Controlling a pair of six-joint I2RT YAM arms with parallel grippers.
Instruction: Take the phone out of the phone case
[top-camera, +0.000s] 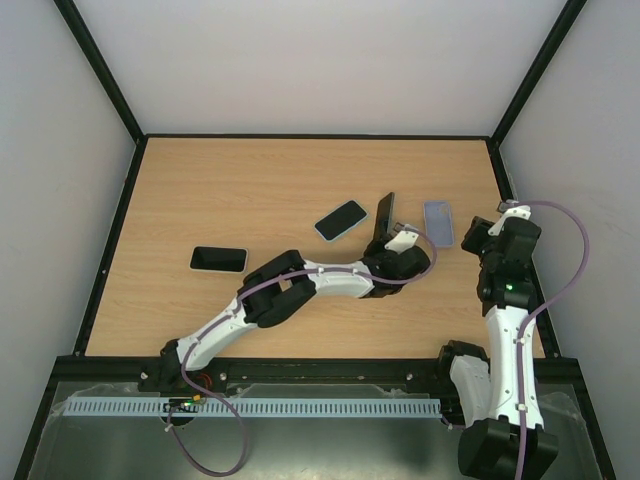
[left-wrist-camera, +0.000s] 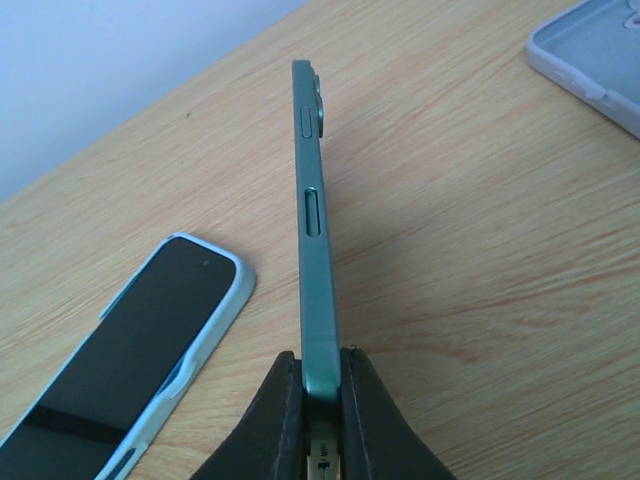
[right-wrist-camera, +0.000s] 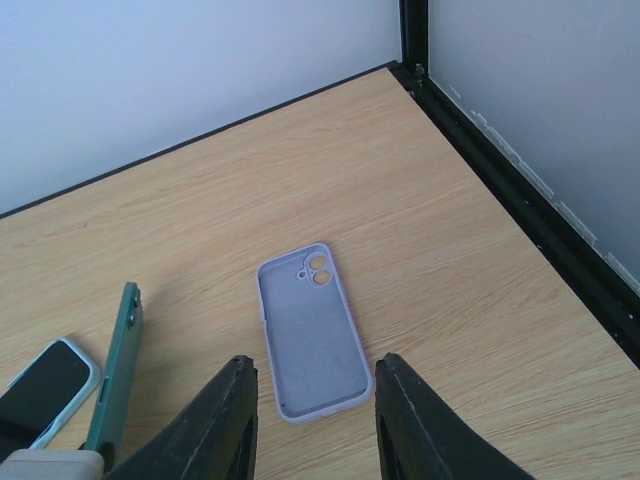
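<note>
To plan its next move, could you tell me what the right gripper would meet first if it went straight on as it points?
Probably the empty lilac case, lying flat on the table just ahead of the open right gripper; its depth is unclear, but nothing else lies between.

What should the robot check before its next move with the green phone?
1. Left pincer shut on the green phone: ok.
2. Green phone bare, no case on it: ok.
3. Empty purple case lying flat, apart from the phone: ok.
4. Right pincer open, holding nothing: ok.
5. Free space to lay the phone down between the blue-cased phone and the empty case: looks ok.
6. Grip firm enough not to slip: cannot tell.
</note>
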